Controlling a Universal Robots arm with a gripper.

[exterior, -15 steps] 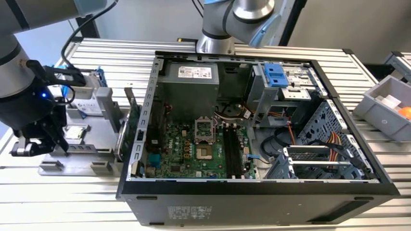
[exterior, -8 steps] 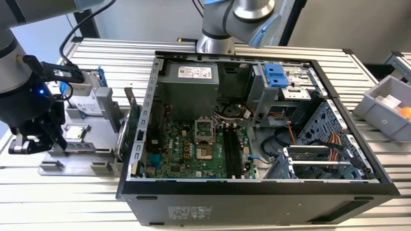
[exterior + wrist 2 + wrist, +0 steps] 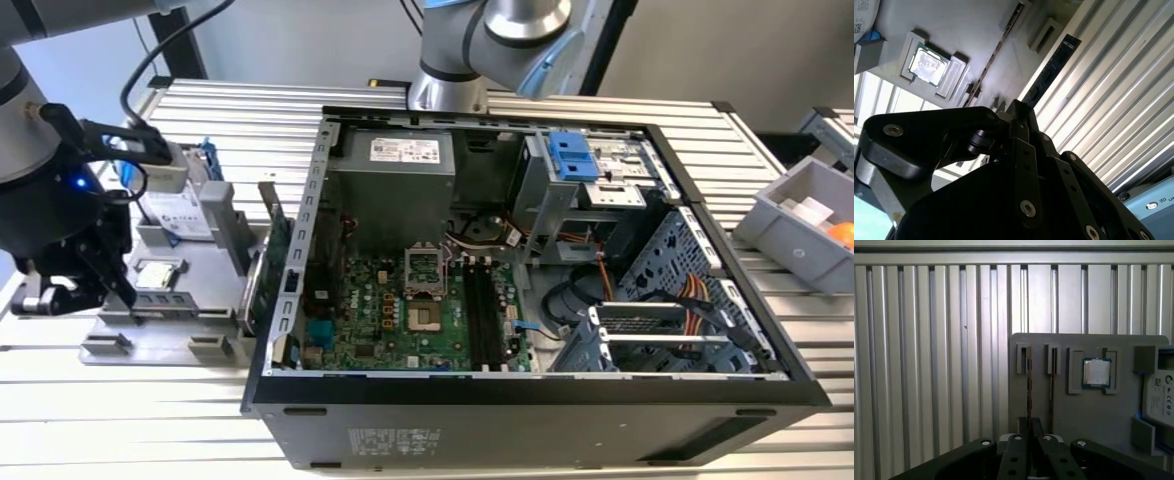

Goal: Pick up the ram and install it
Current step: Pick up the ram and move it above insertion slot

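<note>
We see gripper (image 3: 1019,109) clamped shut on ram (image 3: 1052,70). Ram edge-on at gray holder (image 3: 1084,415) slot; seated or lifted, we cannot tell. Open computer case (image 3: 534,397) well apart.

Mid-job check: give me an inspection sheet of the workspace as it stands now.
Surface: ribbed metal table carrying a grey parts holder and an open computer case.
Job's things: ram gripped at one end, over the holder; black memory slots on the motherboard look empty.
Clutter: processor and hard drive on the holder; grey bin at the exterior view's right.
Tool: tool shut on the ram.
Cables: black cable looping to the arm; coloured wires inside the case.
Surroundings: second arm's base beyond the case.
</note>
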